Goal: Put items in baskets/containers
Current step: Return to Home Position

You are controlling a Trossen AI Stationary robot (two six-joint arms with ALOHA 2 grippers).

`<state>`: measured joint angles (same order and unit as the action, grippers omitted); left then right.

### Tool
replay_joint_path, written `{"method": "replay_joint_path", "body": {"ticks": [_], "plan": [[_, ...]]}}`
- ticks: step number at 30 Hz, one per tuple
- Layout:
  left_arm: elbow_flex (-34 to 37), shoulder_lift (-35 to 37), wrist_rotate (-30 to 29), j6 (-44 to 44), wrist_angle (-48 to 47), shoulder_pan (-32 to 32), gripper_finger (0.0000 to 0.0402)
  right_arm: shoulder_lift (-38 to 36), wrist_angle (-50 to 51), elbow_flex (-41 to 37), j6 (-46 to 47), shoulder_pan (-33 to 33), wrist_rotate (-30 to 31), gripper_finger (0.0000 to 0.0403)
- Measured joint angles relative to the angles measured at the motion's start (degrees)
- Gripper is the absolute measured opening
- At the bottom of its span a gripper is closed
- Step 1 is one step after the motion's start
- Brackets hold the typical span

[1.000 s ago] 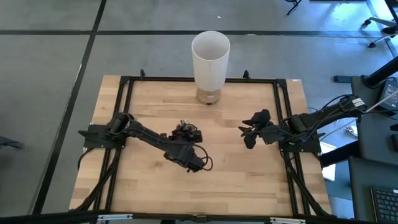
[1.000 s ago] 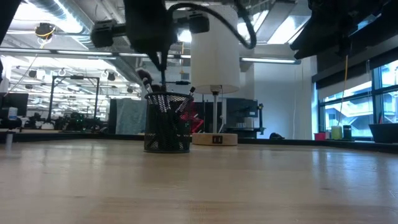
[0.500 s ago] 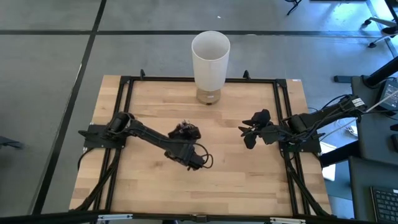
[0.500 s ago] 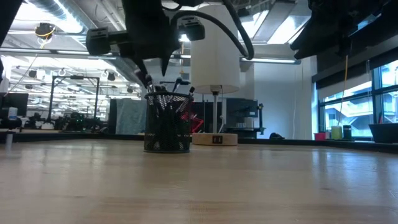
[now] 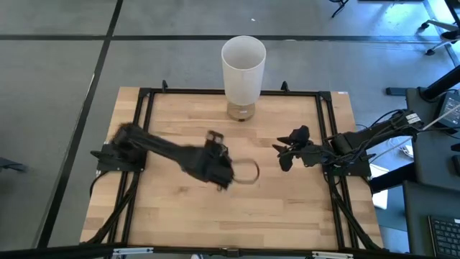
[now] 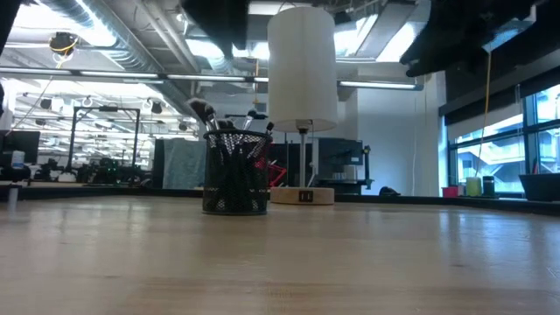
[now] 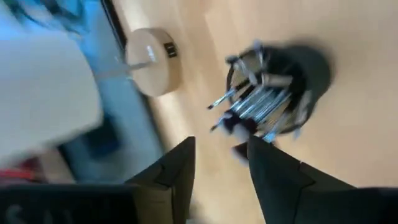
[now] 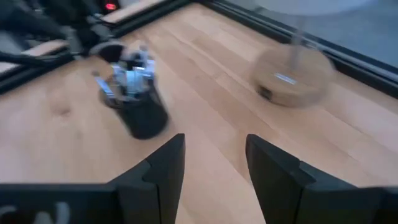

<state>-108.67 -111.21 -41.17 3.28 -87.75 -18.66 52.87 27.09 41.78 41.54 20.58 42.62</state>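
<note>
A small dark mesh cup (image 6: 235, 182) stands on the wooden table left of centre, and it also shows in the high view (image 5: 218, 149). Several makeup brushes (image 6: 229, 122) stand in it, bristle tips up, leaning on its rim. My left gripper (image 7: 221, 168) is open and empty, up above the table just near of the cup (image 7: 298, 71). It shows blurred in the high view (image 5: 215, 161). My right gripper (image 8: 214, 165) is open and empty, raised at the table's right (image 5: 284, 155), with the cup (image 8: 142, 115) farther off.
A tall white cylinder lamp (image 5: 243, 66) on a round wooden base (image 7: 152, 59) stands at the table's far middle, behind the cup. A black frame (image 5: 144, 97) runs along the table's edges. Bare wood lies between the cup and the right gripper.
My left gripper, which stood right above the cup with its fingers pointing down at the brushes, has gone up to the top edge of the low view and has drawn a little toward the near edge. The cup and its brushes have stayed in place.
</note>
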Motion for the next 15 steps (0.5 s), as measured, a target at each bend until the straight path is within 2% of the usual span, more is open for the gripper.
{"method": "replay_joint_path", "body": {"ticks": [3, 5, 7, 11, 15], "plan": [[4.32, 7.58, 6.31, -6.04, 7.77, 1.64, 0.013, 2.79, -7.34, 0.0, -5.78, 0.02, -2.76, 0.017], [10.13, 13.43, 5.47, -6.49, 16.18, 1.91, 0.012, 5.22, -13.15, 0.0, -10.69, 0.02, -5.59, 0.017], [17.26, 19.62, 3.81, -6.57, 24.53, 1.88, 0.0109, 7.91, -18.86, 0.0, -16.29, 0.02, -8.44, 0.017], [33.49, 33.03, 4.08, -5.94, 44.13, 2.02, 0.0087, 12.38, -25.48, 0.0, -24.49, 0.65, -12.38, 0.0169], [50.32, 44.39, 6.6, -3.23, 69.73, 1.93, 0.0071, 14.19, -32.39, 0.0, -31.76, 2.4, -13.31, 0.0141]]}}
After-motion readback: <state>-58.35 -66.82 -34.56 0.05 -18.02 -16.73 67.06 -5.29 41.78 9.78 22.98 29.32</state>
